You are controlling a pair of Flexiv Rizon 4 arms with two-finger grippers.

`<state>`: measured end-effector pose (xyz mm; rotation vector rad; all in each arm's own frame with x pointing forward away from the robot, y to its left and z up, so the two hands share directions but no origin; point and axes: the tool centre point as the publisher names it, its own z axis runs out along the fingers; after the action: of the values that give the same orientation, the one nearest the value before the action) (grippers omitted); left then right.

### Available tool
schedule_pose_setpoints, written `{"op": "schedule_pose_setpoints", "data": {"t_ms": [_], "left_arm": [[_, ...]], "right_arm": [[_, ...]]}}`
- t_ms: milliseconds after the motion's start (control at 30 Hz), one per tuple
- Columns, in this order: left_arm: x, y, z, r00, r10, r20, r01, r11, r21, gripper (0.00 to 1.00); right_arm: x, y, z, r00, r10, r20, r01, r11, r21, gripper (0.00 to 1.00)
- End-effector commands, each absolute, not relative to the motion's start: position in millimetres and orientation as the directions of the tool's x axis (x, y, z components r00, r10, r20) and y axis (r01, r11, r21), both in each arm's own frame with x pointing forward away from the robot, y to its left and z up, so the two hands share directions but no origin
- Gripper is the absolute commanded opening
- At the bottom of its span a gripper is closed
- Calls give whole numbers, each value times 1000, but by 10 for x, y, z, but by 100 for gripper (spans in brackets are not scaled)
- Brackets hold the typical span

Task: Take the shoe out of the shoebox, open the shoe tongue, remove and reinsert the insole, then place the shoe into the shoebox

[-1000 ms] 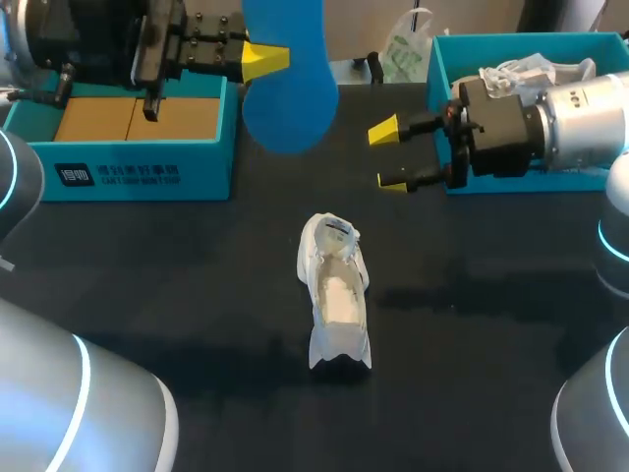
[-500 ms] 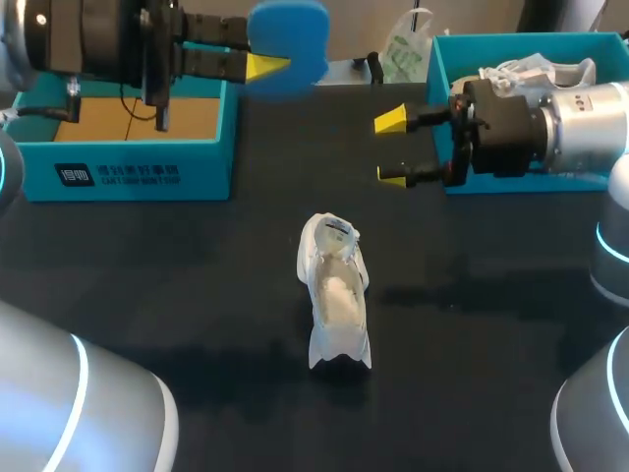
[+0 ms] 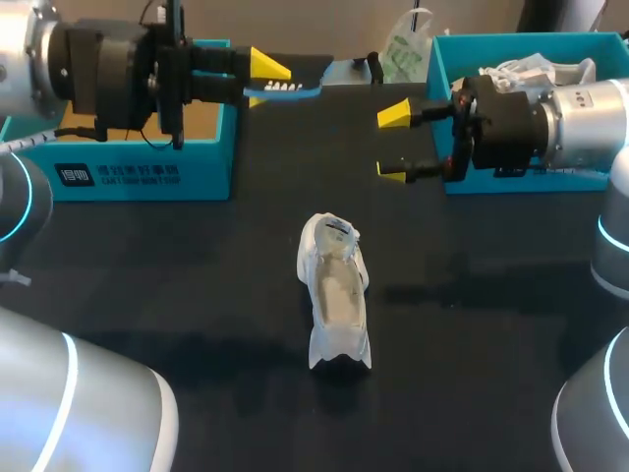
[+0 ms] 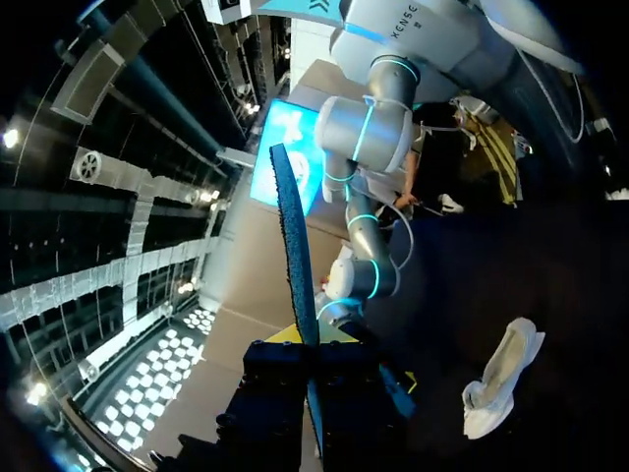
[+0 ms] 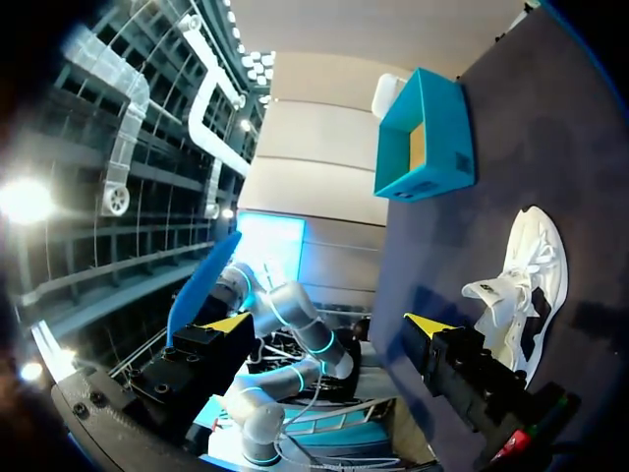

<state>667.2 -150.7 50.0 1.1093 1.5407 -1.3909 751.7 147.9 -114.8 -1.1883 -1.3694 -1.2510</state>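
Observation:
A white shoe lies on the black table near the middle, its opening facing up. High over the back left, my left gripper is shut on a blue insole, which lies flat and is seen edge-on. In the left wrist view the insole stands out ahead of the gripper, with the shoe off to one side below. My right gripper hangs open and empty above the table, right of the insole. Its wrist view shows the gripper wide apart and the shoe beyond one finger.
A teal shoebox with a brown floor stands at the back left, also in the right wrist view. A second teal box with white paper stands at the back right, behind my right arm. A white-green bag sits at the back.
My left gripper has turned the insole from face-on and hanging down to flat and edge-on. The right gripper stayed open and shifted slightly. The shoe has not moved.

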Motion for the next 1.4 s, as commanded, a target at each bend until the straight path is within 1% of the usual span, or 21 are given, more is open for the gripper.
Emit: {"op": "schedule_pose_setpoints", "data": {"t_ms": [33, 67, 133, 167, 200, 233, 267, 300, 633, 700, 767, 833, 867, 967, 1000, 1067, 1133, 1400], "left_arm": [[6753, -1499, 329, -186, 112, -976, 982, 35, -183, 0], [6783, -1496, 296, -189, 103, -976, 982, 17, -189, 0], [6852, -1504, 203, -139, 123, -983, 990, 41, -135, 0], [6877, -1503, 165, -136, 101, -985, 991, 13, -136, 0], [6924, -1501, 120, -127, 101, -987, 992, 33, -125, 0], [6954, -1500, 78, -91, 92, -992, 996, 10, -90, 0], [6984, -1496, 24, -74, 106, -992, 997, 26, -72, 0], [7022, -1497, -38, -87, 126, -988, 995, 56, -80, 0], [7022, -1497, -38, -87, 126, -988, 995, 56, -80, 0], [7045, -1527, -67, 3, 142, -990, 998, 66, 13, 0], [7111, -1525, -168, 44, 163, -986, 995, 78, 58, 0], [7192, -1503, -295, 50, 176, -983, 995, 81, 65, 0], [7230, -1491, -356, 74, 196, -978, 992, 84, 92, 0], [7341, -1446, -523, 78, 222, -972, 992, 79, 97, 0], [7375, -1430, -561, 64, 213, -975, 994, 72, 81, 0], [7428, -1423, -621, 92, 207, -974, 992, 68, 108, 0], [7505, -1423, -687, 47, 183, -982, 996, 71, 61, 0], [7505, -1423, -687, 47, 183, -982, 996, 71, 61, 0]], "right_arm": [[7522, 1494, -1150, -127, 76, 989, 992, 23, 125, 100], [7522, 1494, -1150, -127, 76, 989, 992, 23, 125, 100], [7522, 1494, -1150, -127, 76, 989, 992, 23, 125, 100], [7522, 1494, -1150, -127, 76, 989, 992, 23, 125, 100], [7522, 1494, -1150, -127, 76, 989, 992, 23, 125, 100], [7522, 1494, -1150, -127, 76, 989, 992, 23, 125, 100], [7522, 1494, -1150, -127, 76, 989, 992, 23, 125, 100], [7522, 1494, -1150, -127, 76, 989, 992, 23, 125, 100], [7522, 1494, -1150, -127, 76, 989, 992, 23, 125, 100], [7522, 1494, -1150, -127, 76, 989, 992, 23, 125, 100], [7522, 1494, -1150, -127, 76, 989, 992, 23, 125, 100], [7522, 1494, -1150, -127, 76, 989, 992, 23, 125, 100], [7522, 1494, -1150, -127, 76, 989, 992, 23, 125, 100], [7522, 1494, -1150, -127, 76, 989, 992, 23, 125, 100], [7522, 1494, -1150, -127, 76, 989, 992, 23, 125, 100], [7522, 1494, -1150, -127, 76, 989, 992, 23, 125, 100], [7522, 1494, -1150, -127, 76, 989, 992, 23, 125, 100], [7522, 1494, -1150, -127, 76, 989, 992, 23, 125, 100]]}}
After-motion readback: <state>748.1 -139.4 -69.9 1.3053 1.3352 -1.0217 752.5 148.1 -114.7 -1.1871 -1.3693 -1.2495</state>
